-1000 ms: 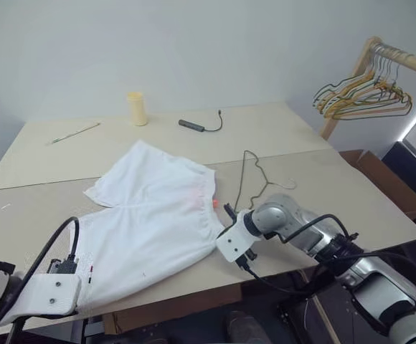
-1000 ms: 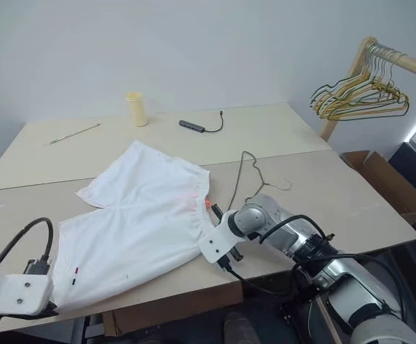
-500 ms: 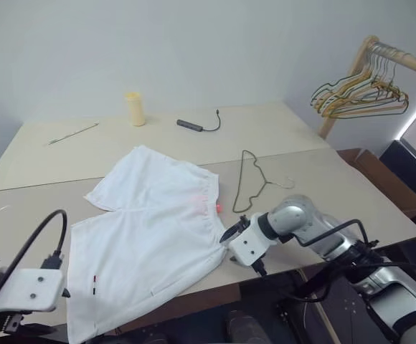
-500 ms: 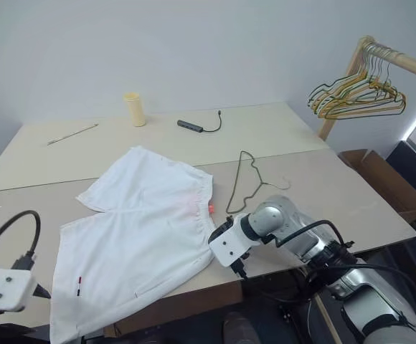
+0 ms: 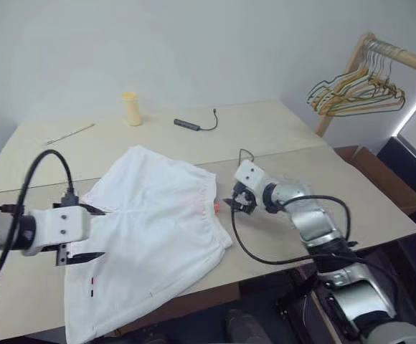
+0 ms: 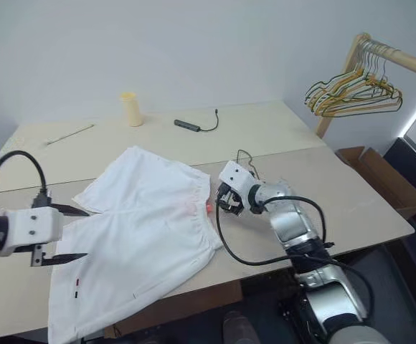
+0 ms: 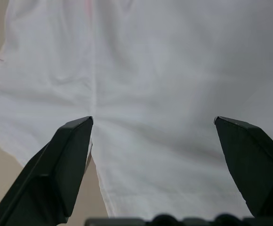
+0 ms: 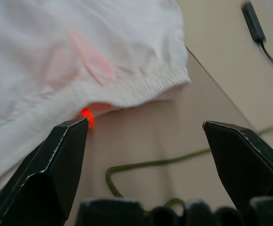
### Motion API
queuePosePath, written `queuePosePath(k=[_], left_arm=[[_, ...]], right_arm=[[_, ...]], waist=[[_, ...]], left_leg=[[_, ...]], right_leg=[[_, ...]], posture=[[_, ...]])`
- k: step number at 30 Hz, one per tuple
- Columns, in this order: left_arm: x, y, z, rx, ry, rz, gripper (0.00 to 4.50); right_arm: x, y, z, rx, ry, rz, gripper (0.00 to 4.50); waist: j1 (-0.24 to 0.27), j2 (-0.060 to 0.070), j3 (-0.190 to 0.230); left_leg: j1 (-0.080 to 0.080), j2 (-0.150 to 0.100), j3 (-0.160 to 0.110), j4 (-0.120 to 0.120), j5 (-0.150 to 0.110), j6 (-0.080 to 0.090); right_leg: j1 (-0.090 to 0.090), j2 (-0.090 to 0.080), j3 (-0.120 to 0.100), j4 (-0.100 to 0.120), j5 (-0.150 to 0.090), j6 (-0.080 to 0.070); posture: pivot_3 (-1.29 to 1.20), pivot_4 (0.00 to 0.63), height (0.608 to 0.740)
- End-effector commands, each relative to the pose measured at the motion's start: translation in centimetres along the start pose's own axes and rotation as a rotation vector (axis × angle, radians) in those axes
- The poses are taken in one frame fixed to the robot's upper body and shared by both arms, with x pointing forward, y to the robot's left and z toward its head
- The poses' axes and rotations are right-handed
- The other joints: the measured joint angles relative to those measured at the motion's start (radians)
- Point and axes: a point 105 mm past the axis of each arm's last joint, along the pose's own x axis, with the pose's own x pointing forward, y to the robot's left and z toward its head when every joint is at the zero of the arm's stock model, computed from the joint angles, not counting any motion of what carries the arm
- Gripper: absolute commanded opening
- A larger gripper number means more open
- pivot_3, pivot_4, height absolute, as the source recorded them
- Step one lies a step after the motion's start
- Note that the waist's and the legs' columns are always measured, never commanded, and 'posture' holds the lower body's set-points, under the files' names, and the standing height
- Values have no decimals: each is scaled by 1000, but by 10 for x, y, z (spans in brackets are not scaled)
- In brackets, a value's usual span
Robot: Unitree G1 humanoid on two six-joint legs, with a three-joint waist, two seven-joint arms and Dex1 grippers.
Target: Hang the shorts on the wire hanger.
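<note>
**Both grippers spread wide, only the left over the shorts, nothing held**

The shorts [image 5: 150, 229] lie flat and spread on the table [image 5: 366, 193]; I place everything else from them.

My left gripper [image 5: 87, 233] hangs over their left leg, near the outer hem. Fingers [image 7: 66, 160] stand far apart with only white cloth showing between them; no fabric is pinched. Whether the tips touch the cloth I cannot tell.

My right gripper [image 6: 226, 199] sits just beside the gathered waistband, at the corner with the pink-red patch [image 8: 87, 59]. Fingers [image 8: 56, 160] are spread as wide as the left ones and hold nothing. Between them I see bare table, the waistband edge and a small bright red spot [image 8: 86, 115] just under that edge.

The wire hanger [image 8: 150, 164] lies on the table on the far side of my right gripper from the shorts, close to the waistband but apart from it; part of its thin wire runs right below my right fingers.

Edges and room: the near leg hem reaches the table's front edge. Beyond the shorts there is open tabletop, with a yellow cup [image 5: 130, 108], a dark cable [image 5: 197, 124] and a thin stick [image 5: 70, 133] well apart toward the wall. A rack of bunched hangers [image 5: 355, 93] stands off the table's far right corner.
</note>
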Motion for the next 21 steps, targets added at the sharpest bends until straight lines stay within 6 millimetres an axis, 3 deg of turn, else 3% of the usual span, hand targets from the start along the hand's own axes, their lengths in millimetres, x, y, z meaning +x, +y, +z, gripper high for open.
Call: queuePosePath(k=[1, 8, 14, 17, 21], left_arm=[[12, 6, 7, 3, -44, 2, 4500], [32, 24, 9, 67, -54, 11, 4500], [37, 24, 13, 71, -79, -6, 4500], [42, 23, 10, 69, -70, -4, 4500], [47, 23, 14, 70, -88, -5, 4500]], right_arm=[[9, -17, -8, 31, 33, -129, 4459], [13, -18, -32, -4, 107, -150, 4459], [-32, -29, -61, 3, 166, -159, 4459], [-46, -38, -50, 60, 117, -198, 4459], [-37, -46, -20, 155, 15, -217, 4459]], waist=[[-7, 1, 0], [-38, 1, 0], [-37, 0, 0], [-38, 0, 0], [-67, 1, 1]], left_leg=[[-1, -1, -1, 0, 0, 0], [-1, -2, -7, 1, 0, 0], [-3, -2, -8, 1, -1, 1], [-2, -2, -8, 1, -1, 1], [1, -2, -7, 2, -1, 1]], right_leg=[[0, -1, 0, 0, 0, 0], [1, -2, 0, -1, 1, 2], [1, -2, 1, -3, 0, 4], [1, -2, 1, -2, 0, 5], [3, -1, 3, 0, 0, 5]], posture=[[-200, 0, 740], [-225, 0, 740], [-235, 0, 740], [-239, 0, 740], [-256, 0, 740]])
